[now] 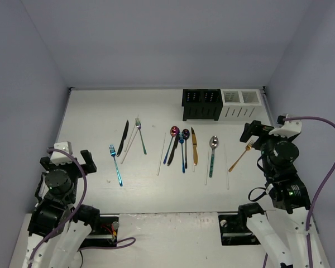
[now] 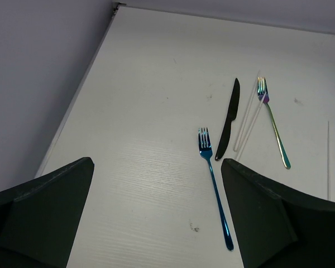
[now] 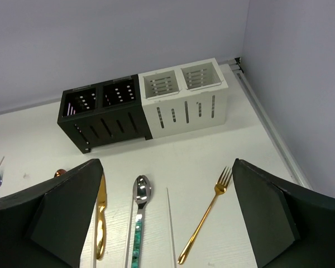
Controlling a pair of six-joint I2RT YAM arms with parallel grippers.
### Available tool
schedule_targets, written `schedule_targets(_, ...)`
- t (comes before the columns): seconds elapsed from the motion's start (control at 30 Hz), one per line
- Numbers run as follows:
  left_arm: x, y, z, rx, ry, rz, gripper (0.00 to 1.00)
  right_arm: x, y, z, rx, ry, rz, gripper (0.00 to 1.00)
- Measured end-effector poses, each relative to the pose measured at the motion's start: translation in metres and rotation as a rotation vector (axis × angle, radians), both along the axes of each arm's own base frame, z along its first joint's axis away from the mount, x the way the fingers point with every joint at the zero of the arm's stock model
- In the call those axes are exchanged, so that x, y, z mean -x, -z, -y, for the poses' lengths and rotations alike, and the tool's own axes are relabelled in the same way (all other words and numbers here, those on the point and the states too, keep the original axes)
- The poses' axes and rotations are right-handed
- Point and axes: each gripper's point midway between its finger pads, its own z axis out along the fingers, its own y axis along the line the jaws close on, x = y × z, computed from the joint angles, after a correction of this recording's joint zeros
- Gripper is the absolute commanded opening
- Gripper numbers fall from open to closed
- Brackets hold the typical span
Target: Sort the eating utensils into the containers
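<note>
Top external, left claw point(image 1: 66, 162) gaping near blue fork point(image 1: 116, 166), right claw point(image 3: 167, 166) gaping too

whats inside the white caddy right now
Nothing shows in either compartment of the white caddy: from the right wrist view only its slotted inner walls appear, and no handle sticks up above the rim. The compartment floors are hidden by the near walls.
</note>
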Motion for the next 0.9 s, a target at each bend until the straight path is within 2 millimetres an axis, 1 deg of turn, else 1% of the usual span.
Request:
schedule_targets(0.2,-0.011,0.008,0.007,-0.008,0.013,-0.081,0.97,-0.011,0.013,-0.003,-0.003,0.001,-0.055,1.00)
schedule_targets(0.33,-0.017,0.007,0.010,-0.008,0.017,-0.112,0.97,-0.020,0.025,-0.005,0.001,0.003,-0.104,1.00)
schedule_targets(0.47,-0.026,0.000,0.013,-0.001,0.019,-0.132,0.97,-0.031,0.038,-0.005,-0.001,0.020,-0.173,1.00)
schedule_targets(0.57,-0.034,0.003,0.017,0.004,0.020,-0.162,0.97,-0.043,0.048,-0.009,-0.016,0.027,-0.232,1.00)
schedule_targets(0.63,-0.037,0.009,0.019,0.003,0.021,-0.190,0.98,-0.050,0.059,-0.013,-0.033,0.031,-0.279,1.00)
schedule_targets(0.7,-0.040,0.015,0.021,0.000,0.023,-0.215,0.97,-0.057,0.074,-0.017,-0.046,0.035,-0.334,1.00)
schedule_targets(0.9,-0.041,0.025,0.022,-0.003,0.026,-0.249,0.97,-0.065,0.121,-0.036,-0.078,0.030,-0.488,1.00)
